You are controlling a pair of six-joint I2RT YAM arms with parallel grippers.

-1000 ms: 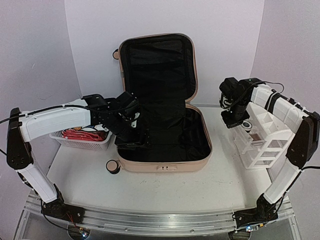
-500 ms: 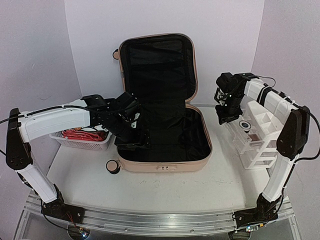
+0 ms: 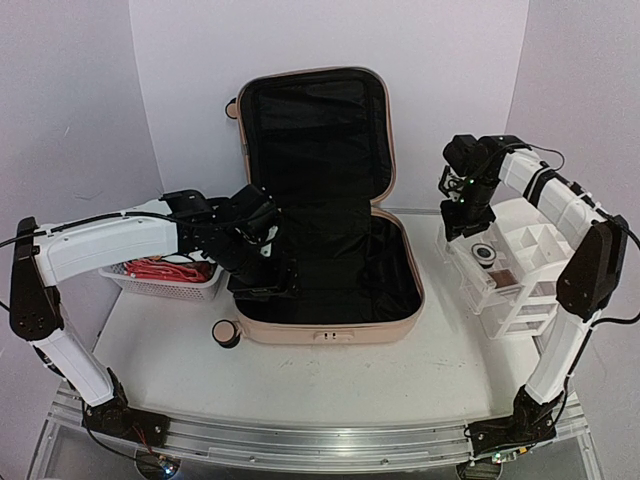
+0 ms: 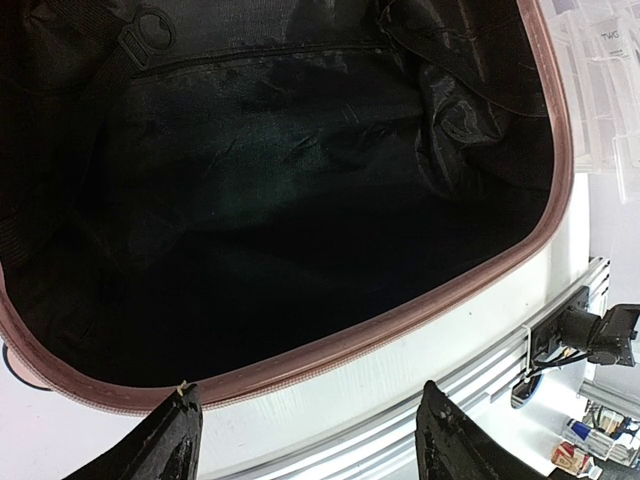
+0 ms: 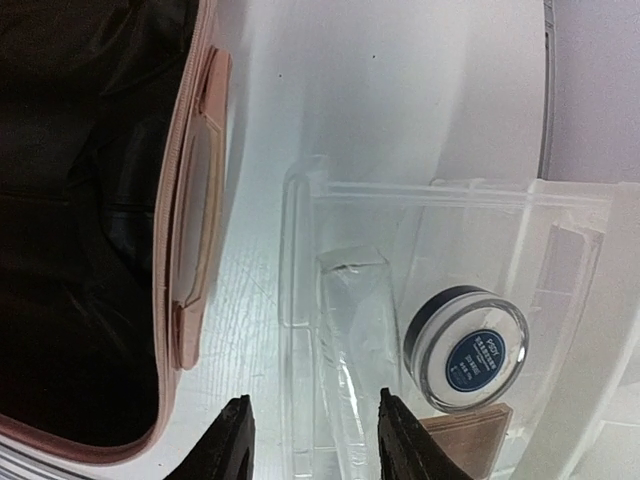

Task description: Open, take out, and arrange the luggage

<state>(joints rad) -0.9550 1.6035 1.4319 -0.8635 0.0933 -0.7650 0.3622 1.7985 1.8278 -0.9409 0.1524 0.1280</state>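
Observation:
The luggage (image 3: 330, 335) lies open mid-table, a peach-pink case with its lid upright at the back. Only black lining shows inside it. My left gripper (image 3: 262, 275) hangs over the left part of the base. In the left wrist view it (image 4: 307, 400) is open and empty, above the case's pink rim (image 4: 400, 325). My right gripper (image 3: 462, 225) hovers over the far-left end of the clear drawer organizer (image 3: 530, 270). Seen from the right wrist, it (image 5: 315, 400) is open with nothing between the fingers. A round jar (image 5: 467, 348) with a blue label lies in the organizer's top tray.
A white mesh basket (image 3: 165, 285) holding red items stands left of the case, under my left arm. A caster wheel (image 3: 227, 333) sticks out at the case's front-left corner. The case's side handle (image 5: 190, 230) faces the organizer across a narrow strip of table.
My right gripper has opened and lifted away from the organizer's top tray, where the round jar now lies. The left arm has not moved.

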